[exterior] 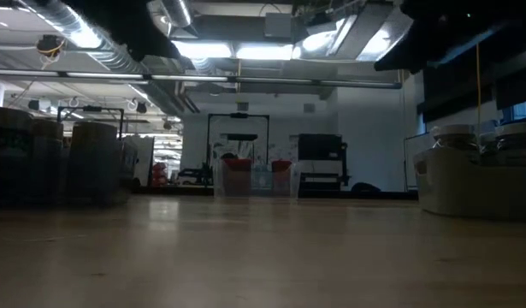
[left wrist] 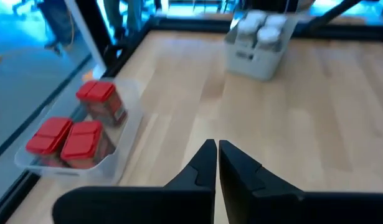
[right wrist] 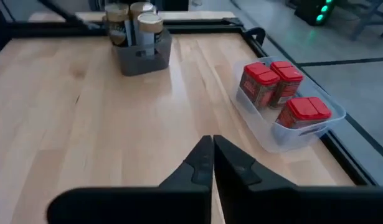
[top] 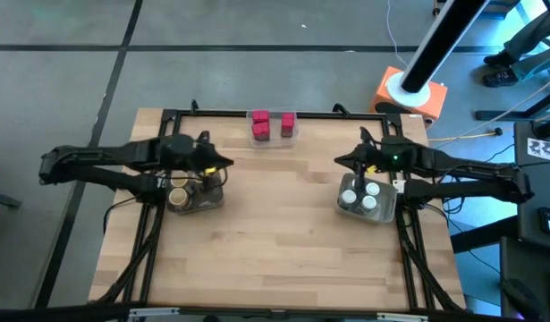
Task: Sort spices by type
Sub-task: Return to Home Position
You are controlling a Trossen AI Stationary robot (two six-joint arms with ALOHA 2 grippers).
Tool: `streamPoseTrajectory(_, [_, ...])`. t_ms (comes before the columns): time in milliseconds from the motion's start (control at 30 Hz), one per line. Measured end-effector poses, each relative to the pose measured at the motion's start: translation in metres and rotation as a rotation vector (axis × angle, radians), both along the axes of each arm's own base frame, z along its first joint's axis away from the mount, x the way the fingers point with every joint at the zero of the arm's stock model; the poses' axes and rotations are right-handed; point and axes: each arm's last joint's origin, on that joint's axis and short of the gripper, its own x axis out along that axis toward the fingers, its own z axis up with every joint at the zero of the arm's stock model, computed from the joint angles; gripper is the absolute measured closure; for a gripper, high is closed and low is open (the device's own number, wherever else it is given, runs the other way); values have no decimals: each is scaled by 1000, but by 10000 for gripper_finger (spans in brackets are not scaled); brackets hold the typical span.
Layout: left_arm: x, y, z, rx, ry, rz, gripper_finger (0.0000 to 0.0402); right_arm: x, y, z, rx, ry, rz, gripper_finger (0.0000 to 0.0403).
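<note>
Three red spice blocks (top: 272,125) stand in a clear plastic tray (right wrist: 275,140) at the table's far edge. Tan-brown cylinders (top: 181,193) stand in a grey bin (right wrist: 143,60) on the left. White-capped clear jars (top: 364,193) stand in a grey bin (left wrist: 253,59) on the right. My left gripper (left wrist: 217,155) hovers shut over the table just beyond the left bin, empty. My right gripper (right wrist: 212,152) hovers shut just beyond the right bin, empty.
A black frame (top: 221,114) runs round the table's far and side edges. An orange-and-white base with a dark pole (top: 410,89) stands off the far right corner. Bare wood (top: 275,233) lies between the two bins and toward the near edge.
</note>
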Motion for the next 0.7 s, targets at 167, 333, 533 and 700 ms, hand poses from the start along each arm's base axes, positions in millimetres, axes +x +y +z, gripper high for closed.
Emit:
streamPoseTrajectory(167, [-19,-7,-15,11,-118,-31,395,-16,3,-9,12,-84,-5,385])
streamPoseTrajectory(333, [-31,-9,-26,13,-157,-36,395,-29,6,-19,49,-140,-20,395])
streamPoseTrajectory(533, [-35,-9,-33,-5,-159,-20,399,-42,6,-35,60,-166,-105,394])
streamPoseTrajectory(700, [-33,-12,-45,18,-196,-67,391,-49,7,-46,62,-268,-101,392])
